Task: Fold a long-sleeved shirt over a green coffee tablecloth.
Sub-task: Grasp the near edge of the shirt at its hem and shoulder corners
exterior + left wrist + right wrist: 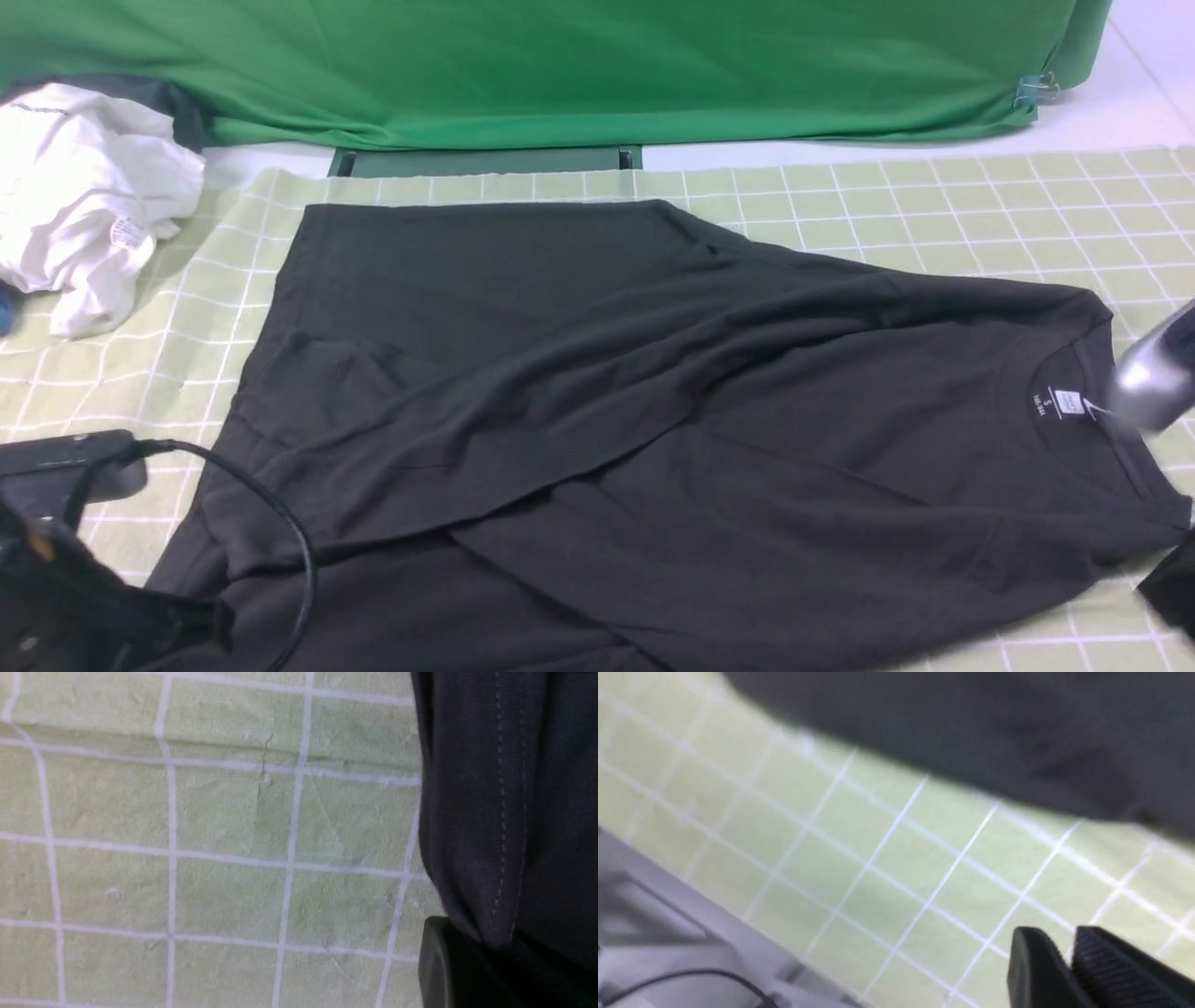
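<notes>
- A crumpled white garment (84, 196) lies at the far left edge of the green coffee tablecloth (934, 205), apart from the shirt.
- The left gripper (486, 963) sits low at the near left corner, with a black cable (280, 523) looping over it.
- In the left wrist view its jaws are closed, and a gathered fold of the stitched hem runs down into them. One dark finger (434, 961) shows just beside the pinched fabric, over bare checked cloth.
- The long-sleeved shirt (653, 401) is spread flat across the middle of the tablecloth, hem to the left and collar to the right. Its back-left part is folded over the body along a diagonal crease.
- Plain deep-green fabric (560, 65) hangs along the back, beyond the tablecloth.
- The small white neck label (1060, 403) shows inside the collar, near the right edge of the front view.
- A blurred silver part of the right arm (1153, 378) hangs just beside the collar.
- The right gripper (1059, 933) is over bare tablecloth in the blurred right wrist view. Its fingers stand close together with a thin gap and nothing between them.
- The shirt's edge lies apart from those fingers, with several squares of cloth between.
</notes>
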Tool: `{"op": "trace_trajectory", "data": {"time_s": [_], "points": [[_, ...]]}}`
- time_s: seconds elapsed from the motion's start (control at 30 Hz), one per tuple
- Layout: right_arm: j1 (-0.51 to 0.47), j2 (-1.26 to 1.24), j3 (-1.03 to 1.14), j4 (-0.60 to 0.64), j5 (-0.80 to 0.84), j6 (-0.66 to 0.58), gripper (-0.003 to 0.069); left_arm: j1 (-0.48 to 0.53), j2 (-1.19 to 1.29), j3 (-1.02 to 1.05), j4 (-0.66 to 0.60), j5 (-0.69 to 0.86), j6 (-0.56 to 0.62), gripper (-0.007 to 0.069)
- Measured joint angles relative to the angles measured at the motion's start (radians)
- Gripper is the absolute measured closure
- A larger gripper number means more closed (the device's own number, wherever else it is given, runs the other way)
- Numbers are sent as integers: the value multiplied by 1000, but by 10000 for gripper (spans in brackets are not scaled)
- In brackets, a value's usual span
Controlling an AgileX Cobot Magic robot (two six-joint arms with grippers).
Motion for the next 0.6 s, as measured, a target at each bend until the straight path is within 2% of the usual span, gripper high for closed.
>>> {"op": "trace_trajectory", "data": {"time_s": [0.07, 0.3, 0.4, 0.6], "points": [[36, 29, 60, 0, -89, -1, 487, 0, -29, 0, 1, 9, 0, 592], [193, 189, 182, -6, -395, -1, 246, 0, -49, 0, 0, 9, 5, 592], [224, 268, 182, -22, -480, -1, 220, 0, -50, 0, 0, 8, 5, 592], [234, 417, 182, -55, -599, -1, 212, 0, -51, 0, 0, 6, 16, 592]]}}
